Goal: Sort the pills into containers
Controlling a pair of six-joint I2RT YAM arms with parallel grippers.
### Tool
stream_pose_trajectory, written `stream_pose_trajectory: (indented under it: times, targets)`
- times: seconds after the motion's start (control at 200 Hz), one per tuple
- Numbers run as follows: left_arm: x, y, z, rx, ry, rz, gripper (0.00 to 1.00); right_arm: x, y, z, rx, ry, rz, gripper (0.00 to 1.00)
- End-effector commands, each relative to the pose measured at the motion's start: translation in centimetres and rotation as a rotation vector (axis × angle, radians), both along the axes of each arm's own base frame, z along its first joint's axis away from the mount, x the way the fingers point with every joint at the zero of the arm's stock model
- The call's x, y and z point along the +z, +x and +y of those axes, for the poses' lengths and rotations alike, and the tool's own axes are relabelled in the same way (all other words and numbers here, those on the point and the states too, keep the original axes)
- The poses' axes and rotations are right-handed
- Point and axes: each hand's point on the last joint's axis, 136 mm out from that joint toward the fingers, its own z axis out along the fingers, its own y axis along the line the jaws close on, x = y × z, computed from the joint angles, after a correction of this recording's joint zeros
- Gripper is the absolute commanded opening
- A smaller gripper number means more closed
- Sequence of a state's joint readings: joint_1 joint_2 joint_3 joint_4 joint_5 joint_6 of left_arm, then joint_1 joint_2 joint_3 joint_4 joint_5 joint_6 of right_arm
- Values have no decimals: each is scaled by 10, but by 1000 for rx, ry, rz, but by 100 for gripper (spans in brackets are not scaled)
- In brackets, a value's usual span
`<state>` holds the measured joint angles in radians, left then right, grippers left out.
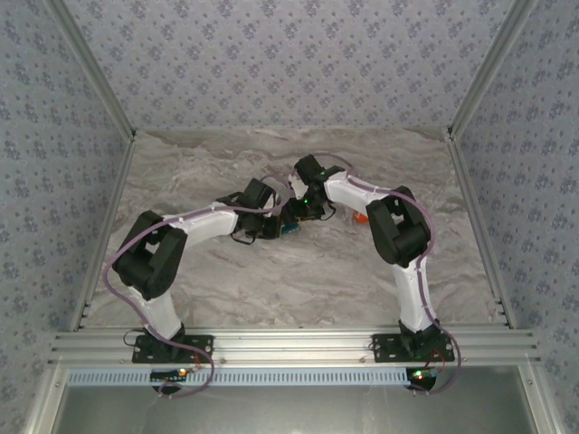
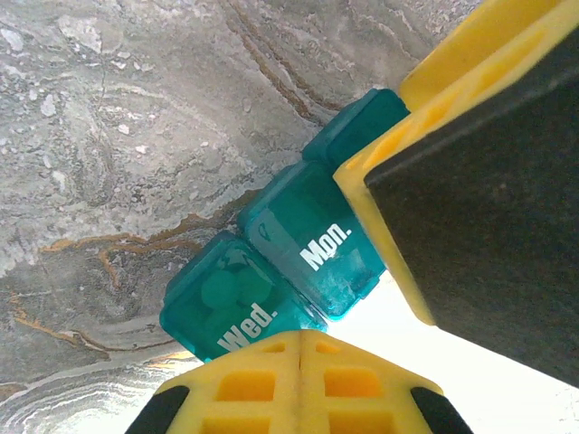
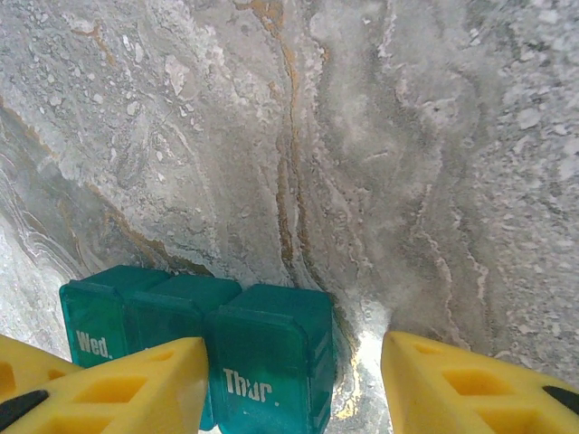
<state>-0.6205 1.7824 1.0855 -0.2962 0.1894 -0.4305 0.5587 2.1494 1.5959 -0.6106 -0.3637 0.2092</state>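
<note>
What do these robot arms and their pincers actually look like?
The left arm and right arm are white tubes with chunky black joints, each with a purple cable looped alongside. The left gripper and right gripper have bright yellow plastic fingers with moulded hollow pockets and small black inserts.

Marbled grey-and-tan tabletop, boxed in on three sides by walls in pale blue flowery wallpaper, aluminium rails along the near edge. Pretty even lighting.

Part of the pill box hides behind a yellow finger (middle compartment's label covered).
</note>
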Motion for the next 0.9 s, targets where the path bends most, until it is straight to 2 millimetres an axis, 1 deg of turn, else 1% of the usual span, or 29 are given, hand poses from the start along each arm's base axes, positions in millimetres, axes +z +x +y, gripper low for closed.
stream_pose_trajectory:
  times: [0.0, 0.265, 0.34, 0.465, 0.525, 0.625, 0.765, 0.895]
  targets:
    - [-18, -8, 15, 2, 92, 43, 0, -23, -10, -11, -12, -65, 71, 55]
    - [-30, -6, 19, 3, 129, 53, 0, -26, -10, -11, -12, -68, 80, 55]
    - [-29, -4, 17, -4, 133, 47, 0, -27, -10, -11, -12, -68, 81, 55]
    - [-19, 0, 14, -6, 117, 28, 0, -25, -10, -10, -10, -65, 78, 55]
    - [-11, 1, 11, -9, 98, 15, 0, -24, -10, -10, -10, -64, 77, 55]
    - [9, 6, 6, -12, 63, -24, 0, -21, -10, -11, -11, -64, 76, 55]
    - [44, 14, 1, -14, 12, -113, 0, -13, -5, -9, -14, -54, 64, 55]
    - [78, 23, 2, -2, -19, -204, 5, 2, 3, -6, -20, -36, 42, 55]
